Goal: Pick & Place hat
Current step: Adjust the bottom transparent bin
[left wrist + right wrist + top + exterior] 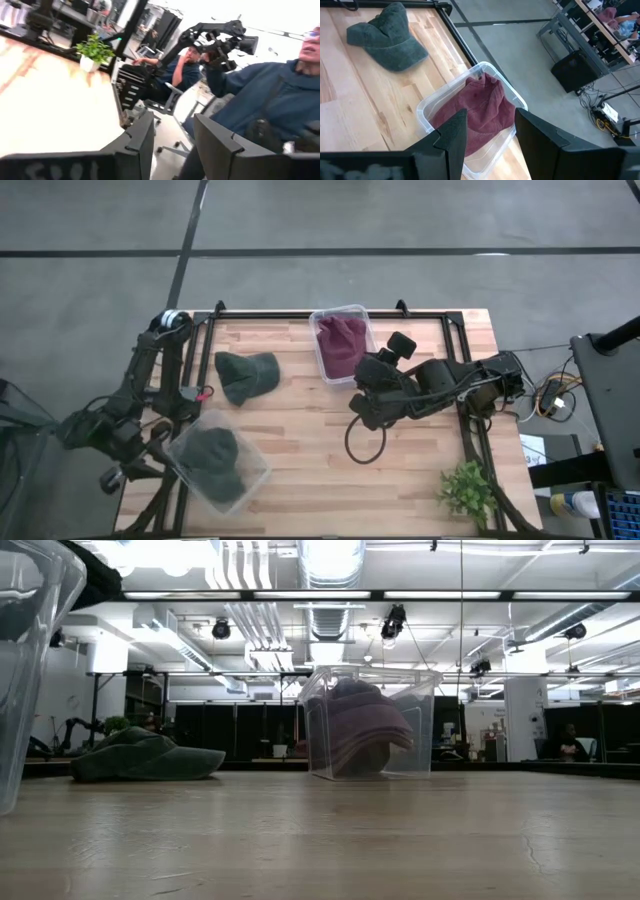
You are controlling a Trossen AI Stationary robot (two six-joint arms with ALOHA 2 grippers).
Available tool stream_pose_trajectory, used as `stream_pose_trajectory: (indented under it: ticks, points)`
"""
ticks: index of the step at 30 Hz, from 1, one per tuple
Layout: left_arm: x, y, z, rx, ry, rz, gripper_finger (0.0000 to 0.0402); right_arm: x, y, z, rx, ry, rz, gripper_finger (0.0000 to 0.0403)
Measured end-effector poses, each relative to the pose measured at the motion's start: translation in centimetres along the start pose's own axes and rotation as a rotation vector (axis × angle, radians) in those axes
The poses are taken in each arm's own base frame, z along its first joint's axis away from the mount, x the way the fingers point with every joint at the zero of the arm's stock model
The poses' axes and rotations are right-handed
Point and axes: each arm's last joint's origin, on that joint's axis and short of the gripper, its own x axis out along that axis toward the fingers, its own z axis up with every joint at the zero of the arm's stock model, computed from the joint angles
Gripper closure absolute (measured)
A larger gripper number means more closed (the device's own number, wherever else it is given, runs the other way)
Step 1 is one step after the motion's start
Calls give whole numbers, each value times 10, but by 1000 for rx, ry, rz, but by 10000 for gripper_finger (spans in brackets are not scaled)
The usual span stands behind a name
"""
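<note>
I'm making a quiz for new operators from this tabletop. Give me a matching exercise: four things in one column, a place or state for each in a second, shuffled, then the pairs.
Things:
1. maroon hat
2. green cap
3. dark green hat
4. potted plant

Places:
A. loose on the bare wood
B. in the clear bin at the table's far edge
C. at the table's near right corner
D. in the clear bin at the left arm's side

Pairs: 1-B, 2-A, 3-D, 4-C
</note>
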Motion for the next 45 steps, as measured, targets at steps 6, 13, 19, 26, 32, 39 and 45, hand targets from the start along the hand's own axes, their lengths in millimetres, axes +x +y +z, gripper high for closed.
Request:
stream_pose_trajectory:
  ticks: [6,13,19,26,32,39,45]
  points:
    - [-4,-8,12,-18,16,-21,271,0,0,0,0,0,1,243]
    - [13,-15,28,-113,-49,51,271,0,0,0,0,0,1,243]
    - [35,-22,16,-273,2,-81,271,0,0,0,2,0,1,243]
    - [47,-31,-5,-531,29,-60,271,0,0,0,2,0,0,243]
    - [57,-50,-9,-656,-6,-20,271,0,0,0,1,0,0,243]
    - [70,-57,-11,-509,-43,19,271,0,0,0,-14,0,0,243]
    - [70,-58,-11,-505,-45,20,271,0,0,0,-20,-1,0,243]
